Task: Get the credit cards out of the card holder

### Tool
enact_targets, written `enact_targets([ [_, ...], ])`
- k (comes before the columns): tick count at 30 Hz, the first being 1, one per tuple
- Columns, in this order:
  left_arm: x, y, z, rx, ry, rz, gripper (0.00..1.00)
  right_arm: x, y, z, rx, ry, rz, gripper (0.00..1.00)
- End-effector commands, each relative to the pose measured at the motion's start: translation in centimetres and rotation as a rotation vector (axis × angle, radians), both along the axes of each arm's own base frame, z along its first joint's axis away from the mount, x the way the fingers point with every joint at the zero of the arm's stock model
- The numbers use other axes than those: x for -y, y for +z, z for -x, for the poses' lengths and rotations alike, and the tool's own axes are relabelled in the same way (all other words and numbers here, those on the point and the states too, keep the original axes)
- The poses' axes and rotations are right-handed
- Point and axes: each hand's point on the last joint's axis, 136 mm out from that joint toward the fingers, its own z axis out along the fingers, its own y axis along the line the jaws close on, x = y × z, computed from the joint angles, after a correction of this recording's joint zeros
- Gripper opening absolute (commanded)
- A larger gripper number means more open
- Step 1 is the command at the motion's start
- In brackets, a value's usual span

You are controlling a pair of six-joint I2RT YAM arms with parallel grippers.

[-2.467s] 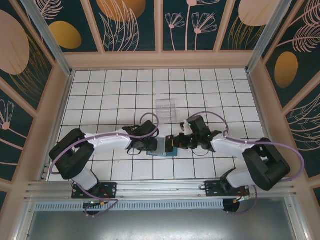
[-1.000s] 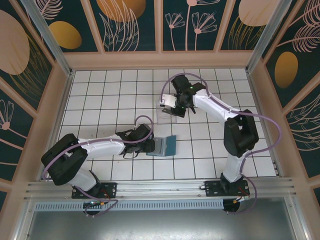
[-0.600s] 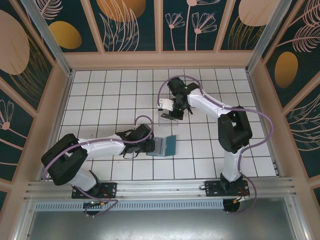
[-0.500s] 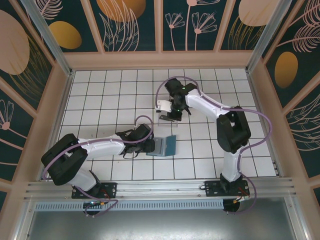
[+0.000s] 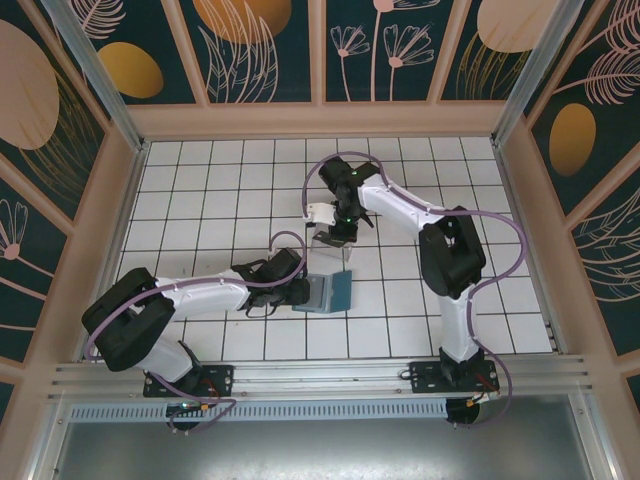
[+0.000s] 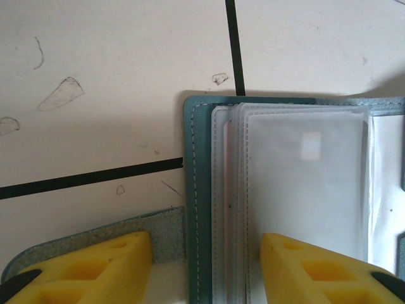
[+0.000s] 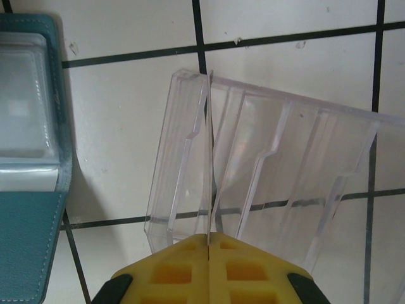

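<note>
The left tool sits low over the near edge of the open card holder. Its two pads are apart, one over the teal flap and the other over the plastic sleeves, and appear to pin the holder to the bench. The risk on this side is a slack pin. If the pads lift or slide, the soft holder could skid on the tiles or fold shut. The front sleeve looks pale (whether a card sits inside it I cannot tell).

To the right and farther back, the right tool has its pads pressed together on a credit card. The card shows edge-on as a thin line, poised over the end slot of the clear stand, which lies just beside the holder. This looks like the bigger hazard. The card's edge lines up almost with a divider wall, so a slight offset would land it on the rib, not in the groove. That could shove or tip the light stand. A release while the card is only partly seated might let it lean out and fall flat on the bench.
</note>
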Motion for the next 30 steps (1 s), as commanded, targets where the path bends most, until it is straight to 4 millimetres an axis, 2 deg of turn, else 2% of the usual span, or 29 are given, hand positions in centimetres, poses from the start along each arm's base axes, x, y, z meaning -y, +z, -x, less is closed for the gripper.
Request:
enact_targets([
  [1, -2.2, -2.1, 1.7, -0.076, 0.007, -0.078, 0.5, 1.0, 0.2, 0.4, -0.023, -0.024, 0.054, 0.0],
  [9, -2.1, -2.2, 1.6, -0.077, 0.004, -0.082, 0.5, 1.7, 0.4, 0.4, -0.021, -0.041, 0.089, 0.0],
  [20, -2.1, -2.3, 1.7, -0.081, 0.001, -0.084, 0.5, 1.5, -1.0, -0.3, -0.019, -0.041, 0.11, 0.0],
  [26, -2.1, -2.3, 1.6, -0.08, 0.006, -0.084, 0.5, 1.5, -0.1, -1.5, 0.044, -0.076, 0.081, 0.32],
  [30, -2.0, -2.3, 1.6, -0.081, 0.003, -0.082, 0.5, 2.0, 0.4, -2.5, 0.109, -0.114, 0.065, 0.37],
])
